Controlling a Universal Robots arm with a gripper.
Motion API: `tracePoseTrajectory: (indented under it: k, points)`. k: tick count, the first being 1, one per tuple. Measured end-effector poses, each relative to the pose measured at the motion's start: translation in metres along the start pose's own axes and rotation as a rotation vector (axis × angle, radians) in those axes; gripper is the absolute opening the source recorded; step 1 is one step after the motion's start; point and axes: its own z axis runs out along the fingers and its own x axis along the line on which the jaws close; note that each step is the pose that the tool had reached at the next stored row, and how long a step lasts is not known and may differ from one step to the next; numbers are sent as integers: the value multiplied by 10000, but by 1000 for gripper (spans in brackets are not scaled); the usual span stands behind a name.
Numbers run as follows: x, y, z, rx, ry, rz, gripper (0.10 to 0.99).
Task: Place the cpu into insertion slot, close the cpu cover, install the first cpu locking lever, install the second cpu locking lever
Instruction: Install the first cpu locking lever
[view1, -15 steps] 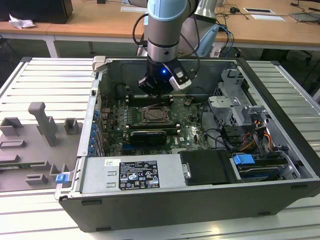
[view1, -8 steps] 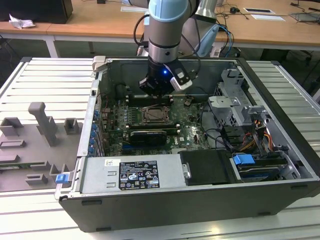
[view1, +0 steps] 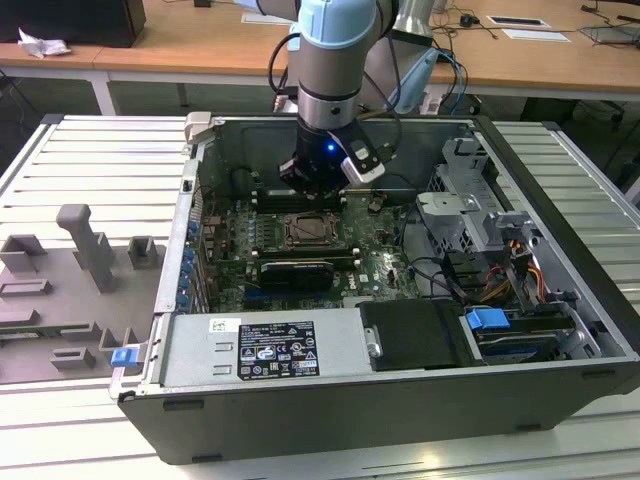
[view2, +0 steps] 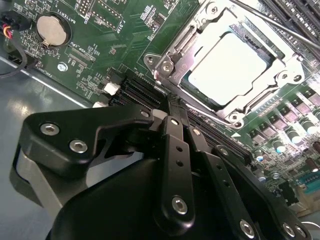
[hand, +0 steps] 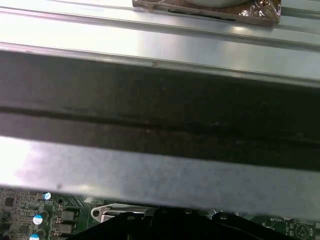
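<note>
Black fingers (view2: 177, 122) fill the near part of the second wrist view, pressed together tip to tip with nothing between them, just beside the socket's edge. Beyond them the cpu (view2: 231, 67) lies flat in the insertion slot (view2: 197, 37). Its pale metal top shows through the cut-out of the cpu cover (view2: 240, 105), which lies down over it. A thin lever rod (view2: 280, 25) runs along the far side of the socket. Green motherboard (view2: 120, 40) all round; coin battery (view2: 51, 28) off to one side.

Exterior view: arm (view1: 330, 60) reaches down into the open computer case (view1: 560, 200), its gripper (view1: 318, 180) low over the socket (view1: 312, 232). Case sits on a ribbed counter (view1: 90, 170).
</note>
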Motion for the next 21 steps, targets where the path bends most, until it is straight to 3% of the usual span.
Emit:
tracePoseTrajectory:
  k: [21]
  points:
    - [0, -23, 39, 103, 12, -1, 106]
